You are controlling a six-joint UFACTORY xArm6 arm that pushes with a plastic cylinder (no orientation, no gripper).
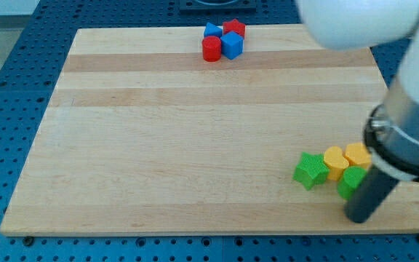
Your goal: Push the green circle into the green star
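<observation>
The green star (pixel 310 170) serves as the landmark; it lies on the wooden counter (pixel 195 131) toward the view's lower right. Just to the view's right of the star, and a little lower, sits the green circle (pixel 352 181), only partly visible because the dark rod crosses in front of its right side. The circle and the star are near each other but a narrow strip of counter shows between them.

The robot's end effector is a plain dark rod with no jaws, so it is neither wide nor narrow and holds nothing. Its lower end, the tip (pixel 358 217), rests at the counter surface to the right of the star and below it, just beside the lower right edge of the green circle. Whether the tip actually touches the circle cannot be told, since the rod overlaps the block.

Directly to the star's upper right, touching or nearly touching it, is a yellow heart-like block (pixel 334 160), and beyond that, farther right, a second yellow block (pixel 357 154) whose shape is partly hidden by the arm.

Far from the star, toward the view's top and left of it, a tight cluster stands near the counter's far edge: a red cylinder (pixel 211 49), a blue cube (pixel 232 45), a red star-like block (pixel 233 29) and another blue block (pixel 212 30).
</observation>
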